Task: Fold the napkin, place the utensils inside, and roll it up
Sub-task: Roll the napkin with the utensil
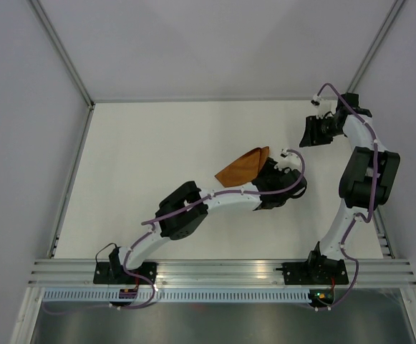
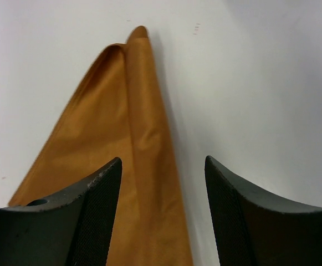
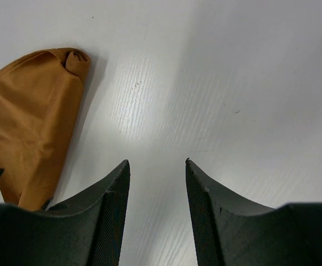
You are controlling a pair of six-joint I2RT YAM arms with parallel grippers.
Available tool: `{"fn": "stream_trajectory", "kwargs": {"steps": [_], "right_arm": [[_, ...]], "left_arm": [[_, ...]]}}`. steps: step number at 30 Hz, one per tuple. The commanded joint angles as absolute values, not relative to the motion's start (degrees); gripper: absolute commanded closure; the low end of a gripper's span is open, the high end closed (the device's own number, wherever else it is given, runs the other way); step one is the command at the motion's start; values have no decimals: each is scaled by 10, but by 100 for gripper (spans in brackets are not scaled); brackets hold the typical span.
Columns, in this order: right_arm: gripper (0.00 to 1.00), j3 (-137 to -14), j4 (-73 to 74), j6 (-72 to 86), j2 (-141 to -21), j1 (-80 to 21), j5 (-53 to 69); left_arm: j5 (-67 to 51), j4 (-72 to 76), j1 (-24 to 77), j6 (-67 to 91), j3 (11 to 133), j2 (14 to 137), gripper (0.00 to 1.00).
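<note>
You saw only part of the napkin (image 1: pixel 242 167) in every view. From above, its near right corner ran under the left arm's (image 1: pixel 222 201) wrist, so that camera did not show the fingers there. In the left wrist view the cloth was cut off at the bottom edge and partly covered by the left-hand finger (image 2: pixel 91 219). In the right wrist view it ran out of the left edge of the picture. The cloth lay folded over on itself in a long wedge, narrowing to a rounded tip at its far end. Whatever was inside the fold was hidden from you.

The left gripper (image 2: pixel 163 159) stood over the napkin's near end with its jaws apart. The cloth's right edge ran up the gap between them, and neither pad pressed on it. Whether the finger bodies touched the cloth lower down could not be told.

The right gripper (image 3: pixel 157 161) was well apart from the napkin, to its right and farther back. Its jaws were also parted, with only bare white table (image 3: pixel 233 83) between them.

By count, you had one napkin, lying flat on the table. There were two arms, with the right arm (image 1: pixel 365 172) bent back on itself. There were two grippers, each showing two dark fingers.
</note>
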State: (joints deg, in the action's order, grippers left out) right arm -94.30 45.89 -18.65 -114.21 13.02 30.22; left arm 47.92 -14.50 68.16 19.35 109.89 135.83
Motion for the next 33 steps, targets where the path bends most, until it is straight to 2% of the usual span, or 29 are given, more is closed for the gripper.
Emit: {"fn": "stream_trajectory", "kwargs": {"steps": [1, 23, 29, 33], "right_arm": [[49, -932, 465, -194, -1143, 133, 319], [50, -919, 475, -213, -1138, 162, 325], [51, -912, 476, -221, -1139, 170, 324], [51, -912, 477, -221, -1140, 171, 325]], "left_arm": [[584, -168, 686, 148, 1141, 1368, 33], [579, -247, 688, 172, 1214, 1458, 34], [563, -257, 686, 176, 1211, 1468, 40], [554, -260, 686, 179, 1195, 1461, 51]]}}
